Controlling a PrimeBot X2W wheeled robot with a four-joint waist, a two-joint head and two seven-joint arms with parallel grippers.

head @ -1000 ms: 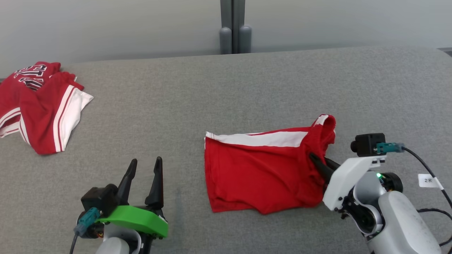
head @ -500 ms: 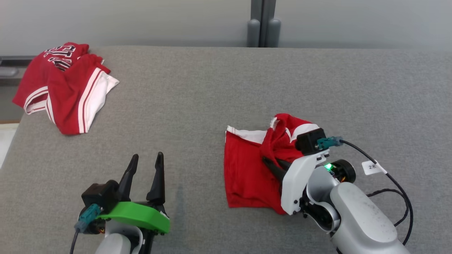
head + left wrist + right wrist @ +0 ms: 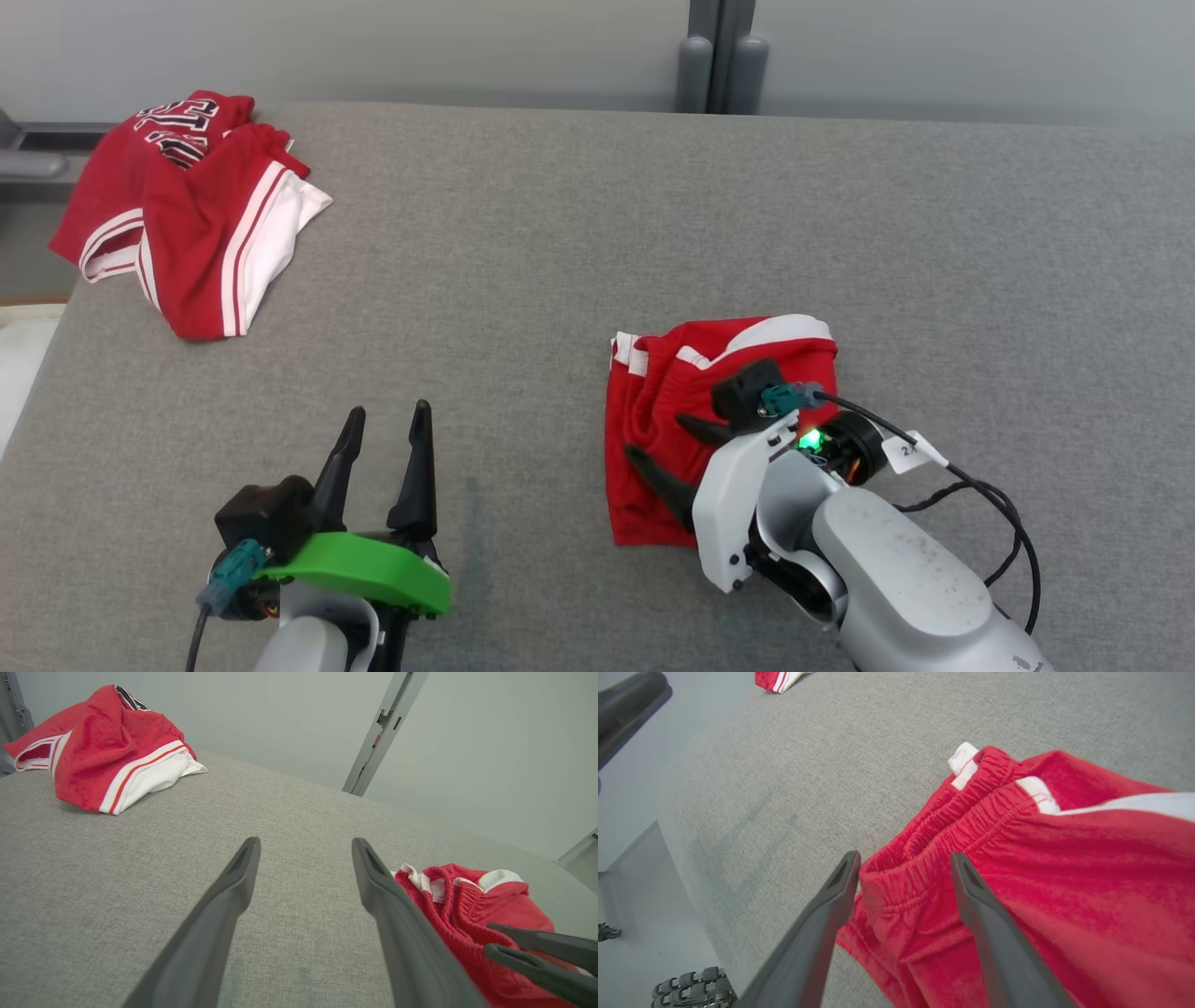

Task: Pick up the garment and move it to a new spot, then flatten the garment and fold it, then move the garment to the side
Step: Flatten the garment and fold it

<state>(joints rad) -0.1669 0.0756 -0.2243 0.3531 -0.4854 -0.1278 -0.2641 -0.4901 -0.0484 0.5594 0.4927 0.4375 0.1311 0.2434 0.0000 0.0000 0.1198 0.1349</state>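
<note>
Garment (image 3: 644, 397) on grey fabric (image 3: 560, 233); pale wall (image 3: 373, 47)

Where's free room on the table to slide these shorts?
Free: the table stretch between the red pile and the shorts, and everything right of the shorts. Crowded: the far-left corner under the pile, and the near edge around the left gripper and right gripper.
</note>
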